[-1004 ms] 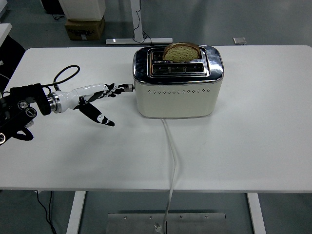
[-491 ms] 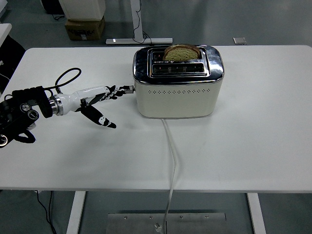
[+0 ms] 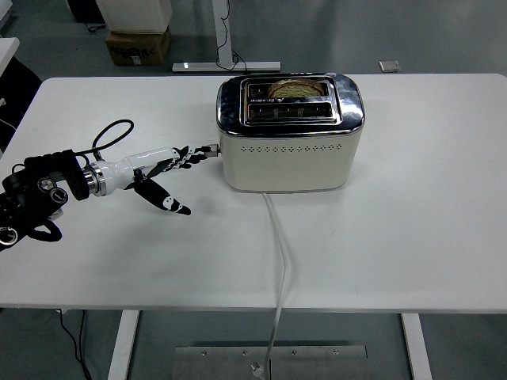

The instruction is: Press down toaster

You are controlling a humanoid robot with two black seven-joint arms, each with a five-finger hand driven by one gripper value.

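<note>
Saw bread (image 3: 297, 87) sunk into toaster (image 3: 289, 133) versus earlier; left hand (image 3: 168, 170) fingertips extended on lever (image 3: 212, 148), lower, grasping nothing.

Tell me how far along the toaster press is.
Mostly done: the bread slice now sits low in the rear slot of the toaster, where it stood tall a second ago. In hand: the left robot hand has fingertips on the side lever. Left: confirm it latches, then withdraw.
</note>
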